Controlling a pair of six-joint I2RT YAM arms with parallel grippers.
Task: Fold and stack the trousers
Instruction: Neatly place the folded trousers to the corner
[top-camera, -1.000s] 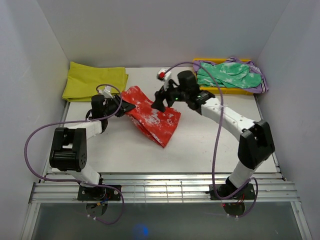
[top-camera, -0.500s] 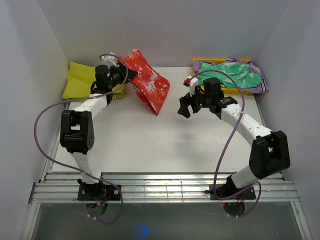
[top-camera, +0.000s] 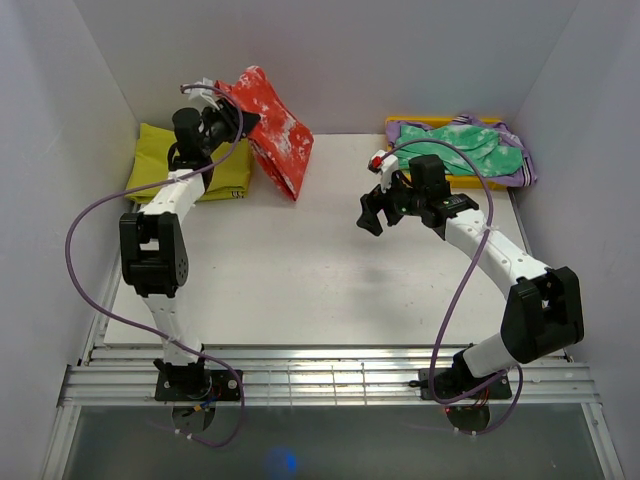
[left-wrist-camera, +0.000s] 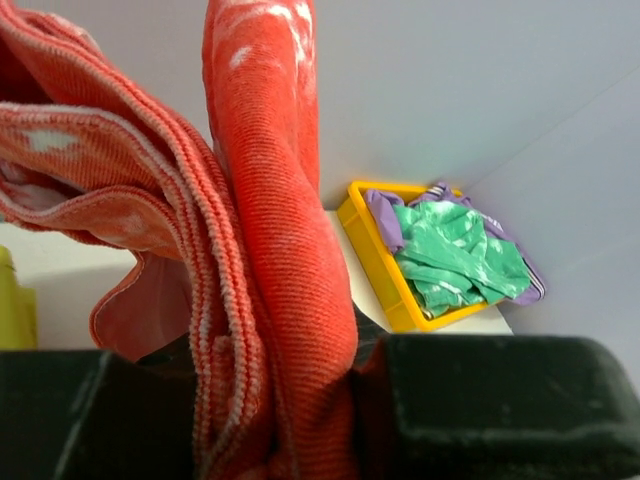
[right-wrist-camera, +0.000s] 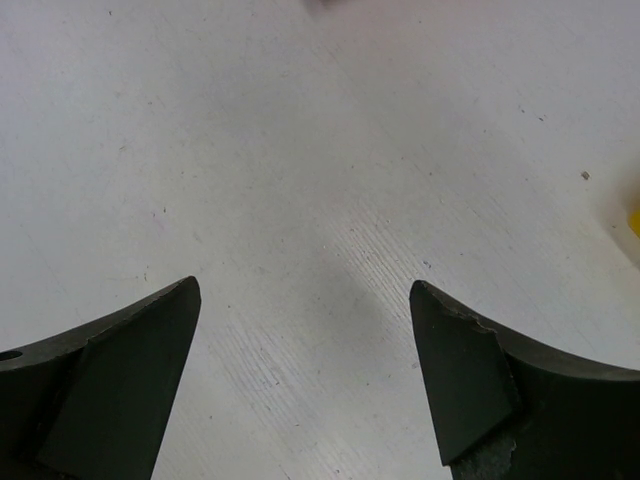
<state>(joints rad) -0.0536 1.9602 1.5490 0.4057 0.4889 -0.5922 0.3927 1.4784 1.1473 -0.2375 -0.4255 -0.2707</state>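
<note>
Trousers (top-camera: 275, 125) held up at far left, folded into a bunch, just right of the yellow cloth (top-camera: 150, 160). I can't tell whether the lowest corner touches the worktop (top-camera: 300, 270). My left fingers (left-wrist-camera: 480, 400) are pinching the red-orange layers, and the fabric fills the gap between them. My right fingers (right-wrist-camera: 110, 390) are spread wide with nothing between them, well above bare worktop, right of centre. Far right: green mottled garment (top-camera: 455, 148) lying in a yellow tray (top-camera: 450, 181), with purple cloth (top-camera: 522, 165) at its edge.
</note>
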